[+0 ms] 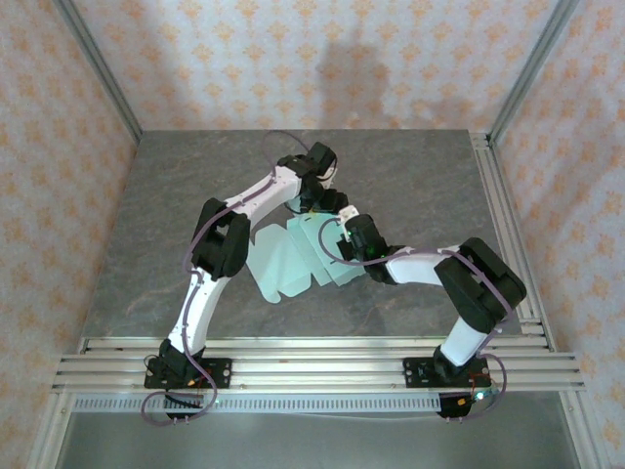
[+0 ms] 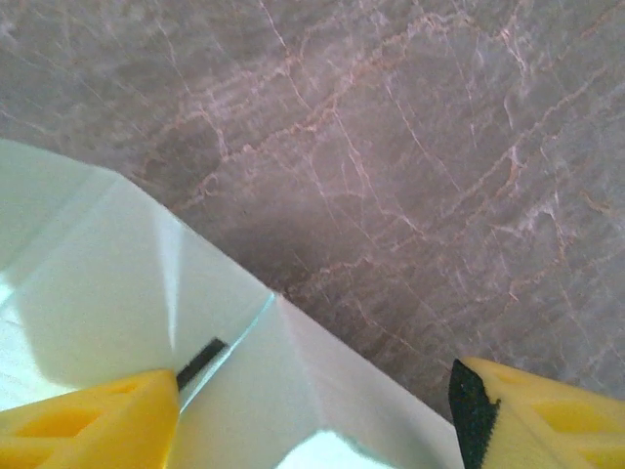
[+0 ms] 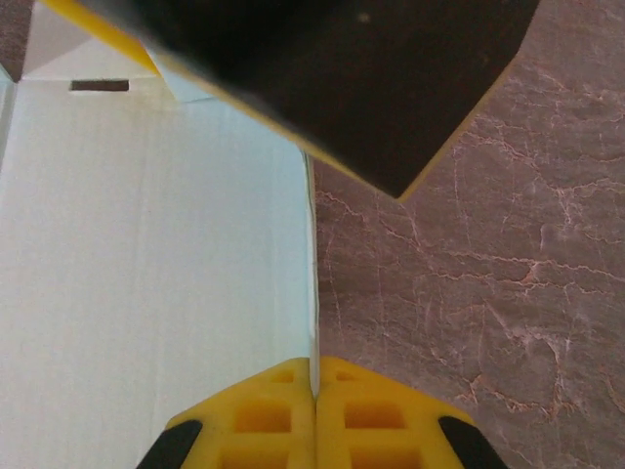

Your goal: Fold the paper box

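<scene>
Grey surface (image 1: pixel 420 186): paper box (image 1: pixel 283 266) mostly a flat cutout, looks early. Right gripper (image 3: pixel 314 381) clamped on 1 panel edge, left gripper (image 2: pixel 312 415) apart astride a crease; most folds remain

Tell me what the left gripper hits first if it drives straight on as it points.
Most likely the paper box: its pale card lies between the fingers of the open left gripper, the stone table behind it. Depth is unclear here.
</scene>
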`<state>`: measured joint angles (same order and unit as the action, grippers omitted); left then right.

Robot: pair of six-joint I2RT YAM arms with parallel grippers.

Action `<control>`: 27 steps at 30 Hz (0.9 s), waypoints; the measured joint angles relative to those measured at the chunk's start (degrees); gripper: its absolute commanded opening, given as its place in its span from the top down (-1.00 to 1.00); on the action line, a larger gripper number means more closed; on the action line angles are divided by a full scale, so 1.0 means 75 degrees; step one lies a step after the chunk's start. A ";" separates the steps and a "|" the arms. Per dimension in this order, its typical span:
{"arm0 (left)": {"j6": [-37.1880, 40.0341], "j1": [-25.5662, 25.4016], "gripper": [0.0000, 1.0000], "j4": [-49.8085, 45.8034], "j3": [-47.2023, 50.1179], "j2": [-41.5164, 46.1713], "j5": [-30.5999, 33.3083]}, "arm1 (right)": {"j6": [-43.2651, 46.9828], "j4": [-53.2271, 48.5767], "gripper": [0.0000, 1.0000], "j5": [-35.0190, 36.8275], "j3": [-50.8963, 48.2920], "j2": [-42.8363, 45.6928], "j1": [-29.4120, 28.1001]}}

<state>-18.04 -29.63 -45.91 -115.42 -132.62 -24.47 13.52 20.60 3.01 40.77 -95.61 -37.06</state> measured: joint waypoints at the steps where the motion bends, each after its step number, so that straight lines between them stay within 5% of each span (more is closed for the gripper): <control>1: -0.0017 0.0000 -0.38 0.0003 0.0047 0.0067 -0.0096 | 0.0000 0.0012 1.00 -0.0003 0.0000 0.0000 0.0000; 27: -0.0968 -0.0073 0.52 0.0108 -0.0029 0.0251 -0.0338 | 0.0274 -0.0032 1.00 0.0297 0.0149 -0.0006 -0.0149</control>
<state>-25.30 -30.17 -45.10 -115.63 -130.74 -27.00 15.57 20.36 5.23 41.89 -95.66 -38.17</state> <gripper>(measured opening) 0.238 0.048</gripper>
